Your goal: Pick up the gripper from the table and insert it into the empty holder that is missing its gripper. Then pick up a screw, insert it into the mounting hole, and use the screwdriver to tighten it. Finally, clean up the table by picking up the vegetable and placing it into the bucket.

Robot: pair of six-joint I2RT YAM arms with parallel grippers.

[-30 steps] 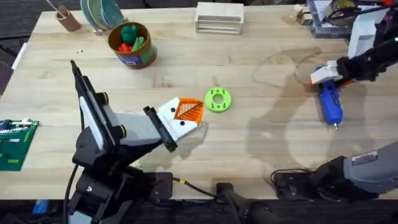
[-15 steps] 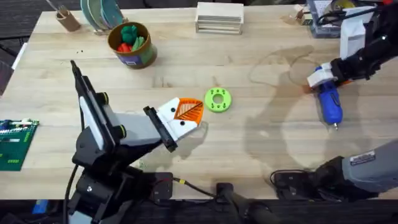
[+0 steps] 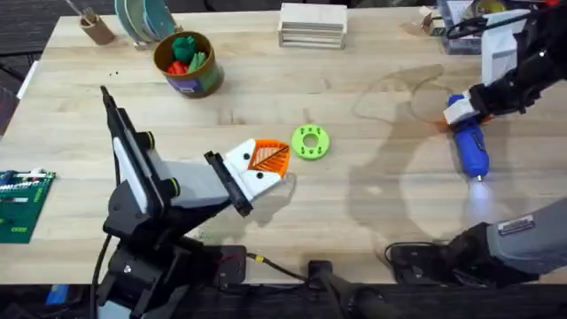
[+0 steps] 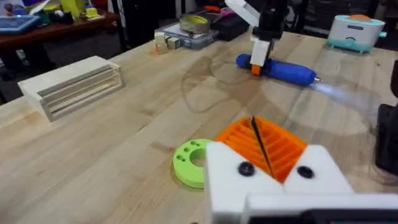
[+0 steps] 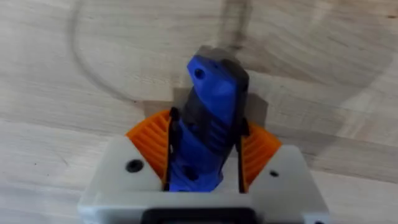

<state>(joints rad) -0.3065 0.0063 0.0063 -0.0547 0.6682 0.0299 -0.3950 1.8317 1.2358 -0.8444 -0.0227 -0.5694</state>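
Observation:
The blue screwdriver (image 3: 472,152) lies at the table's right, and my right gripper (image 3: 461,113) is shut on its black rear end. In the right wrist view the orange pads clamp the screwdriver (image 5: 211,93) on both sides. A pale light falls on the wood beyond its tip. My left gripper (image 3: 270,159) rests low at mid-table, shut, its orange wedges (image 4: 273,143) pressed together in their white holders (image 4: 311,177). Dark screw heads (image 4: 245,168) sit in both. The bucket (image 3: 205,81) stands at the back left with the dark green vegetable (image 3: 184,44) inside.
A lime-green ring disc (image 3: 310,142) lies just right of my left gripper. A slatted wooden block (image 3: 312,25), a brown cup (image 3: 96,28) and teal plates (image 3: 146,19) line the far edge. A green circuit board (image 3: 19,204) is at the left edge.
My right gripper shifted slightly with the screwdriver's rear end, and a light patch appeared on the table past the tip. The left arm has not moved.

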